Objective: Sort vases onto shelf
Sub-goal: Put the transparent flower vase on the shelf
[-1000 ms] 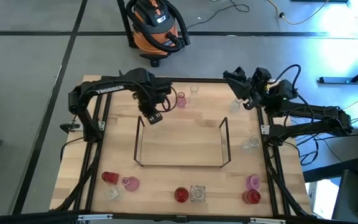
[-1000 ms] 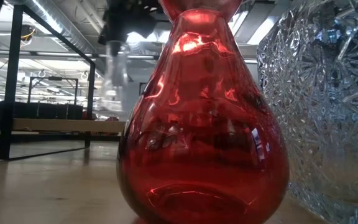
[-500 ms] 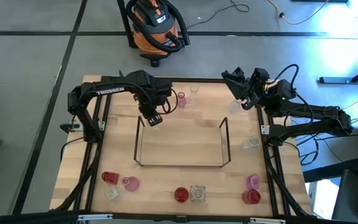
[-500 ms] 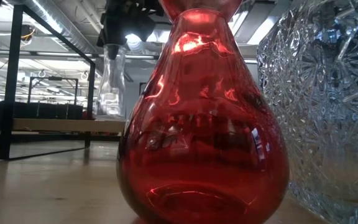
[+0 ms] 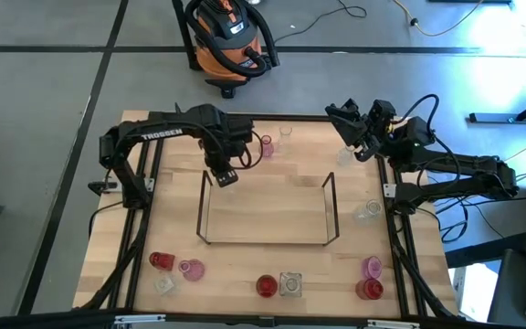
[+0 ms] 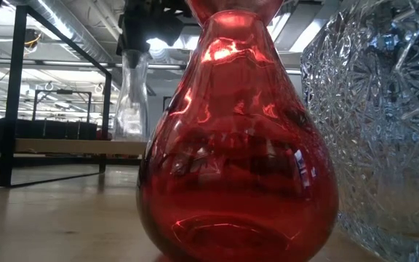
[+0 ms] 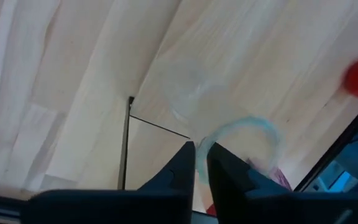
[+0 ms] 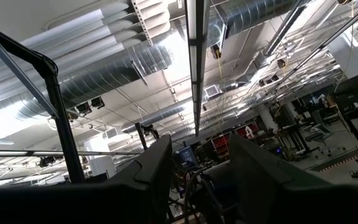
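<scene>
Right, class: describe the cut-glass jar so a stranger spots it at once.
Start at the wire shelf, seen from above. Below it in that picture, at the table's edge, two vessels stand side by side. Take the clear, squarish cut-glass jar, not the smooth red vase left of it.

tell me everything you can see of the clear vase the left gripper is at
The clear vase is see-through glass, tall and slim, narrow at the neck and widening downward. It stands upright at the shelf's far left corner; its base is hidden behind the wooden edge in the low view. The left gripper sits right above it, its fingers close together over the vase's round rim. Whether they grip the rim cannot be told.
</scene>
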Controlling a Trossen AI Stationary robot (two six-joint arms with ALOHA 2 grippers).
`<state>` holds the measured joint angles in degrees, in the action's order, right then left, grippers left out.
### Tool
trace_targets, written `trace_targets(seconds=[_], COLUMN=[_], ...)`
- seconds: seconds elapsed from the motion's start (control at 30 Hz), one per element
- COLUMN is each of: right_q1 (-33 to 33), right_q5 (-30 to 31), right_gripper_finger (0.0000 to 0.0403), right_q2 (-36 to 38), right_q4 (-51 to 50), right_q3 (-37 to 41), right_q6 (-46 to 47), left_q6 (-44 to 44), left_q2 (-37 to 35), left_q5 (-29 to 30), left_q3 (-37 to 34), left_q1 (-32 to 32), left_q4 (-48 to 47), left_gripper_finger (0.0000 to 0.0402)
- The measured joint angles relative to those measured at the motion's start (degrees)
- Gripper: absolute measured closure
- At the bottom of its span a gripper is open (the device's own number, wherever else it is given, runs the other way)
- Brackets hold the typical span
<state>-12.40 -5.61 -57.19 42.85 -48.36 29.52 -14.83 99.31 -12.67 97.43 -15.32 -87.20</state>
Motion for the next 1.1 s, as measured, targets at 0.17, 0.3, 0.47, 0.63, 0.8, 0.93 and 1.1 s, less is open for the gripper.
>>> trace_targets(seconds=[0.17, 0.3, 0.47, 0.63, 0.8, 0.93, 1.1], right_q1=[0.0, 0.0, 0.0, 0.0, 0.0, 0.0, 0.0], right_q5=[0.0, 0.0, 0.0, 0.0, 0.0, 0.3, 1.1], right_gripper_finger=[0.0256, 0.0256, 0.0256, 0.0256, 0.0256, 0.0256, 0.0256], right_q2=[0.0, 0.0, 0.0, 0.0, 0.0, 0.0, 0.0], right_q4=[0.0, 0.0, 0.0, 0.0, 0.0, -0.8, -2.5], right_q3=[0.0, 0.0, 0.0, 0.0, 0.0, 0.0, 0.0], right_q6=[0.0, 0.0, 0.0, 0.0, 0.0, 0.0, 0.0], left_q6=[-0.4, -1.1, -1.6, -3.5, -7.2, -12.6, -19.1], left_q2=[0.0, 0.0, -0.7, -2.5, -6.4, -11.9, -19.1], left_q5=[1.5, 2.1, 2.0, 2.2, 2.3, 1.7, 8.1], left_q3=[0.0, 0.0, 0.0, 0.2, 0.2, 0.2, 0.2], left_q1=[0.2, 0.2, 0.1, -0.3, -0.3, 1.0, 3.3], left_q4=[0.0, -0.2, -0.9, -0.8, -1.9, -2.9, -2.9], left_gripper_finger=[0.0318, 0.03, 0.0291, 0.029, 0.029, 0.029, 0.029])
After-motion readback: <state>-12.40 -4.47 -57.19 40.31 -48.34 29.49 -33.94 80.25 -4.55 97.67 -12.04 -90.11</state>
